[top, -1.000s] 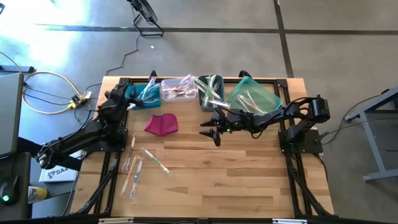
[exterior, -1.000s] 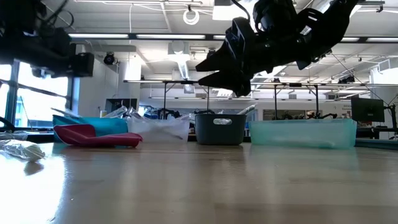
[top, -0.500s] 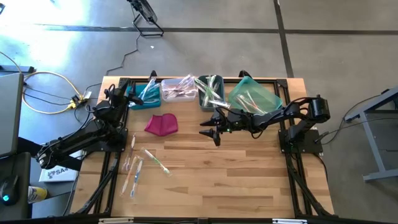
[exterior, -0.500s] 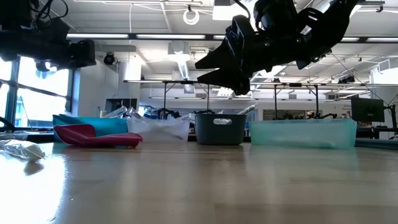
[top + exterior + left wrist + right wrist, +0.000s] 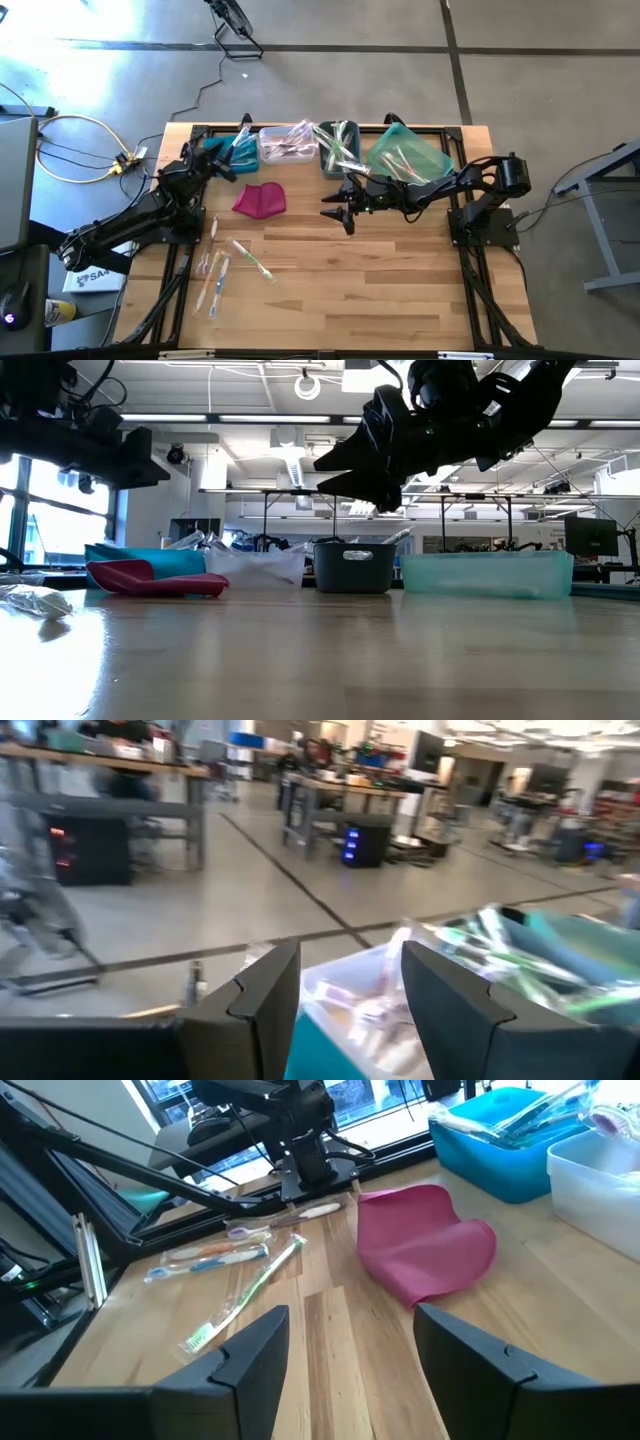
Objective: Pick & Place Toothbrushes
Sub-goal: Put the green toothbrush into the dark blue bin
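Observation:
Several toothbrushes (image 5: 215, 270) in clear wrappers lie flat on the table's left near part, also in the right wrist view (image 5: 240, 1292). More toothbrushes sit in the blue (image 5: 228, 152), clear (image 5: 287, 143), grey (image 5: 339, 148) and teal (image 5: 408, 155) bins along the far edge. My left gripper (image 5: 350, 990) is open and empty; it hovers beside the blue bin at its left end (image 5: 213, 166). My right gripper (image 5: 350, 1345) is open and empty too, raised over the table's middle (image 5: 335, 212) and pointing toward the left edge.
A magenta pouch (image 5: 260, 199) lies flat on the table between the blue bin and the loose toothbrushes. The four bins stand in a row along the far edge. Bare wood (image 5: 380, 280) covers the near and right parts. Yellow cables (image 5: 75, 150) lie off the table's left.
My left gripper has swung a little toward the blue bin, turning as it went. The right arm and the things on the table have kept still.

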Controlling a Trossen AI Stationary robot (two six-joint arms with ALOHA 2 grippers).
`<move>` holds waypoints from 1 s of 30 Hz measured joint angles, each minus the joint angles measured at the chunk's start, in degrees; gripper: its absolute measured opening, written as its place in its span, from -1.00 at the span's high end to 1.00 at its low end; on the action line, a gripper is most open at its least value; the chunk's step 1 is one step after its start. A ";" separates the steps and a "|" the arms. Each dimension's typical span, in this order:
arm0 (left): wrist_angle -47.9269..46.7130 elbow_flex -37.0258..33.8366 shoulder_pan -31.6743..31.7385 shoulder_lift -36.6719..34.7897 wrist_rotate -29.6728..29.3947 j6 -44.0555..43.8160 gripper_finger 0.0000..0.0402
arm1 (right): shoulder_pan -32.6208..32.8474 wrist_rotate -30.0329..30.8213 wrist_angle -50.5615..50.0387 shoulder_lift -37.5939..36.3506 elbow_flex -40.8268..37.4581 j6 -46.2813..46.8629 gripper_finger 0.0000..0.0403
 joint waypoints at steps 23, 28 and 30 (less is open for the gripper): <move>-0.09 0.04 -19.93 0.00 7.56 -2.49 0.94 | -0.01 -0.20 -0.02 0.00 0.00 -1.09 -0.03; 0.01 0.07 -24.93 0.00 7.29 -2.52 0.99 | 0.00 -0.20 -0.02 0.00 0.00 -1.09 -0.03; 0.33 0.07 -26.86 0.00 7.16 -2.70 0.99 | 0.00 -0.20 -0.01 0.00 0.00 -1.09 -0.03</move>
